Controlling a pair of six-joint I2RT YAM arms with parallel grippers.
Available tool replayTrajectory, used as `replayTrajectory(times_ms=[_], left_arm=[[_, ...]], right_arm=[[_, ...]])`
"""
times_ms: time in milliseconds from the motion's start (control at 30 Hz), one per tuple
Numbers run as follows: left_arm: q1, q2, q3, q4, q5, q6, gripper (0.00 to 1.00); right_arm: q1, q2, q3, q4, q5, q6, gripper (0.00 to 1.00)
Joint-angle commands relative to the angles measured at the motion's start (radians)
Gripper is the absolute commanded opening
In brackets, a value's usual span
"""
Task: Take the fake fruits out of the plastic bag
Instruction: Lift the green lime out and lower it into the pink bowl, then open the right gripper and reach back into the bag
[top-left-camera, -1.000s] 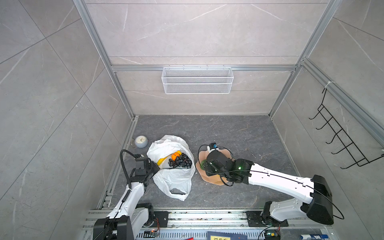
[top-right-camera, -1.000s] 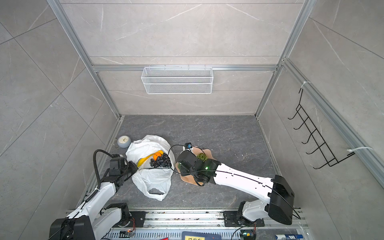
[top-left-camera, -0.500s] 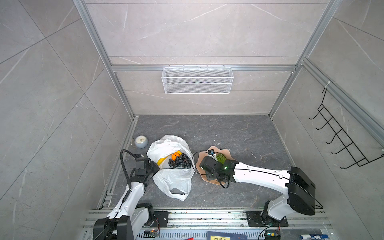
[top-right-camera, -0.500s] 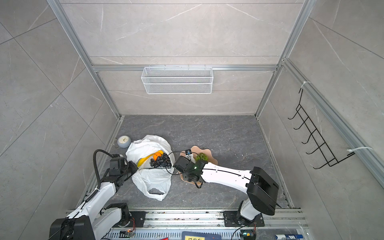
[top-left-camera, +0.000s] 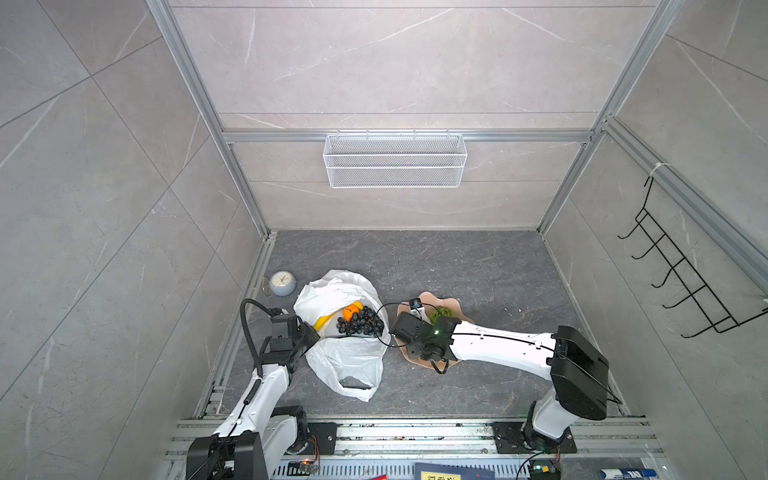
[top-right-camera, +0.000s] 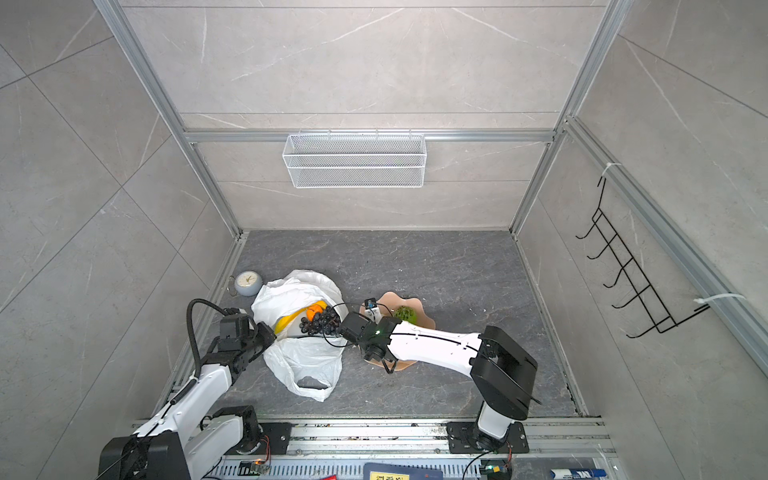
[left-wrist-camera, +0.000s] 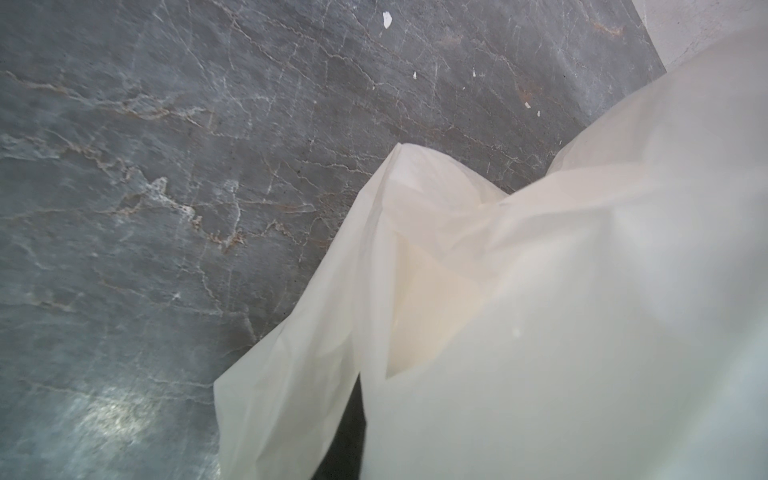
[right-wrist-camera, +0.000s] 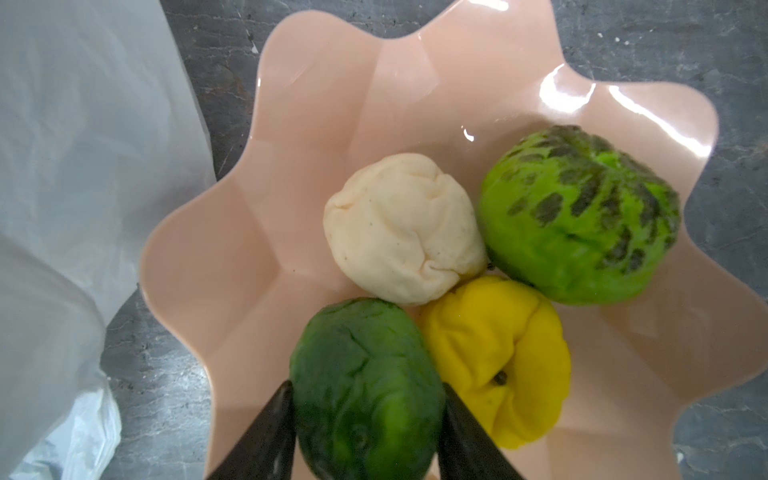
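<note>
In the right wrist view we see the right claw (right-wrist-camera: 368, 386) with its two black fingers (right-wrist-camera: 270, 436) partly spread, one against each flank of a smooth dark green fruit (right-wrist-camera: 365, 374) inside the wavy-edged glossy pink plate (right-wrist-camera: 232, 208). No gap shows on either side, yet we cannot tell whether the fingers press the fruit or only flank it. Beside it in the plate lie a wrinkled cream fruit (right-wrist-camera: 403, 228), a puckered yellow fruit (right-wrist-camera: 503, 361) and a bumpy green fruit (right-wrist-camera: 582, 212) with dark patches, all bunched together. The thin translucent white plastic bag (right-wrist-camera: 83, 145) lies just beside the plate on the dark grey marbled floor (right-wrist-camera: 665, 37). In the left wrist view we see the bag's film (left-wrist-camera: 540, 291), rising close to the lens, and the floor (left-wrist-camera: 166, 166). In both top views the left claw (top-left-camera: 309, 334) is clenched on the left rim of the plastic bag (top-right-camera: 307, 357), with film gathered at its tip. The bag lies left of the plate (top-left-camera: 428, 297), its mouth open. Inside it we see a dark grape bunch (top-left-camera: 359, 322), a small orange (top-left-camera: 352, 311) and a yellow banana (top-left-camera: 324, 322), close together.
</note>
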Motion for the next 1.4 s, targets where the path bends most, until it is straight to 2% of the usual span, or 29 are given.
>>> replayTrajectory(times_ms=[0, 300, 567, 767, 833, 933, 1067, 1367], left_arm=[[-0.003, 0.004, 0.001, 0.034, 0.007, 0.024, 0.12], [-0.003, 0.002, 0.0, 0.035, 0.013, 0.026, 0.12], [-0.003, 0.014, 0.001, 0.048, 0.034, 0.034, 0.11], [-0.003, 0.025, 0.002, 0.06, 0.057, 0.04, 0.11], [-0.002, 0.025, 0.001, 0.065, 0.062, 0.042, 0.11], [-0.002, 0.033, 0.002, 0.071, 0.062, 0.04, 0.11], [-0.003, 0.06, 0.013, 0.068, 0.069, 0.041, 0.11], [-0.005, 0.069, 0.015, 0.075, 0.093, 0.045, 0.11]], right_arm=[[0.008, 0.018, 0.029, -0.033, 0.034, 0.008, 0.59], [0.017, -0.019, 0.012, -0.012, 0.032, -0.008, 0.72], [0.038, -0.082, 0.04, -0.052, 0.092, -0.019, 0.72], [0.07, -0.114, 0.09, -0.086, 0.137, -0.036, 0.68], [0.086, -0.124, 0.127, -0.08, 0.134, -0.053, 0.67], [0.112, -0.109, 0.188, 0.003, 0.067, -0.094, 0.64], [0.116, 0.015, 0.297, 0.144, -0.045, -0.142, 0.62], [0.08, 0.438, 0.777, 0.044, -0.245, -0.25, 0.51]])
